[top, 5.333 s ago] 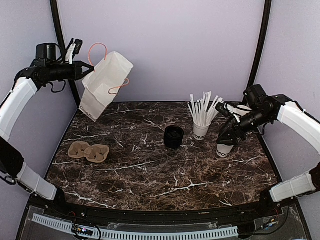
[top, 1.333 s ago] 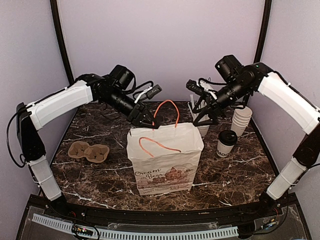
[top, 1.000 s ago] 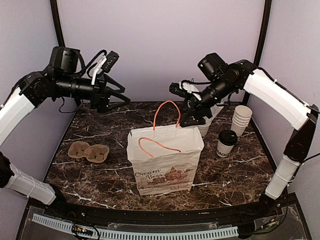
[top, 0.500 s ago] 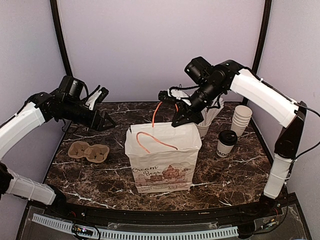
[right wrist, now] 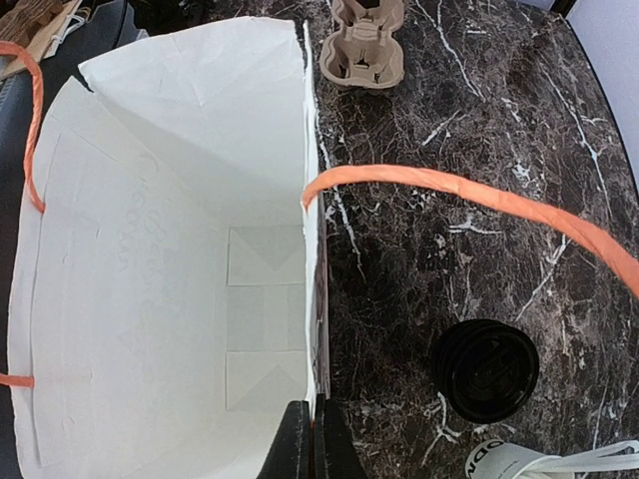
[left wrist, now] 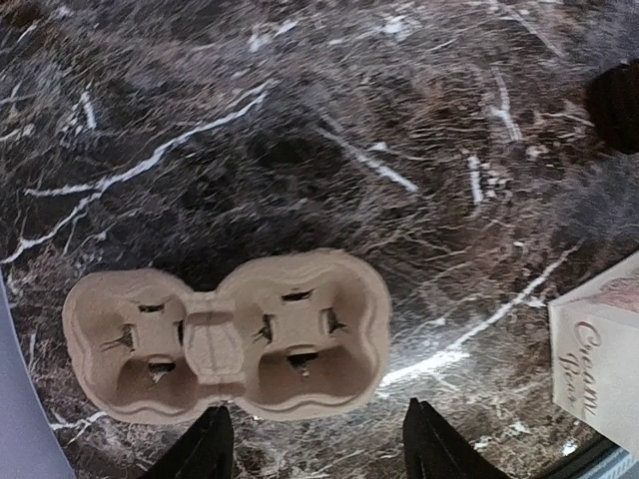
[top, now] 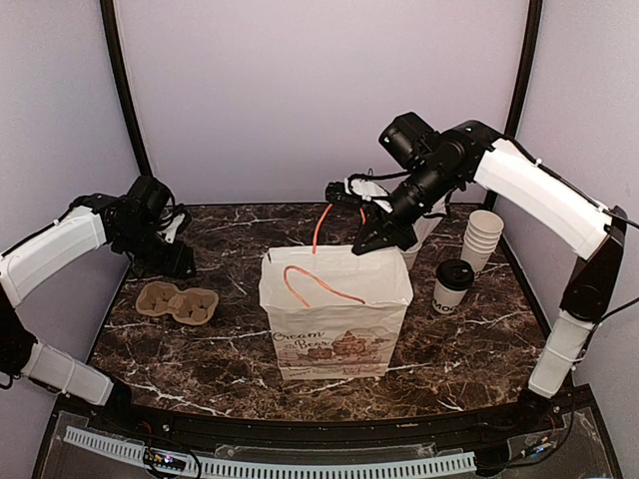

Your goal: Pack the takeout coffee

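The takeout coffee [top: 454, 284] stands upright on the marble table [top: 469, 349], right of the paper bag [top: 334, 319] and just in front of the stack of lidless cups [top: 483, 238], with neither gripper on it. The right gripper [right wrist: 312, 439] is pinched on the bag's rear wall; it should keep that rim taut so the mouth gapes. The left gripper [left wrist: 315, 449] hovers, fingers spread wide, above the pulp cup carrier [left wrist: 230, 334], and should centre on an edge before closing
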Tool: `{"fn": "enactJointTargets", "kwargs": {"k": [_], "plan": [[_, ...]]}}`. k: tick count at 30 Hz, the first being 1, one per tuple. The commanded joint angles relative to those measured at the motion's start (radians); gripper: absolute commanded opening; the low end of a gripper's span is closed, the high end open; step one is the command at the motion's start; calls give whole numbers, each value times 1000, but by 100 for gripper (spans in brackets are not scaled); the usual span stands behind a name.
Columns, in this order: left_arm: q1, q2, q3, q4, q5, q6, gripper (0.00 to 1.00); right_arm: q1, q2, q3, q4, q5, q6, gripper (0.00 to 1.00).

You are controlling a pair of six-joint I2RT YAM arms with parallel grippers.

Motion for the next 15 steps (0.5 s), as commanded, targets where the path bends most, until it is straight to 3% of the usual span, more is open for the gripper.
{"fn": "enactJointTargets", "kwargs": {"k": [1,3,5,7,8,10,15], "plan": [[37,28,-56,-47,-125,-9,59,8,-42,-36,38,6,19,0],[43,50,-68,-51,-120,-18,59,8,-43,-38,36,2,21,0],[43,63,-74,-37,-8,22,55,8,-47,-42,35,-1,21,0],[42,63,-101,-2,91,24,47,8,-52,-50,41,-1,23,0],[42,64,-112,16,126,23,37,8,-54,-52,43,-2,23,0],[42,88,-126,45,144,18,25,8,-54,-53,44,-3,23,0],[42,189,-119,102,125,8,13,8,-53,-57,43,-2,24,0]]}}
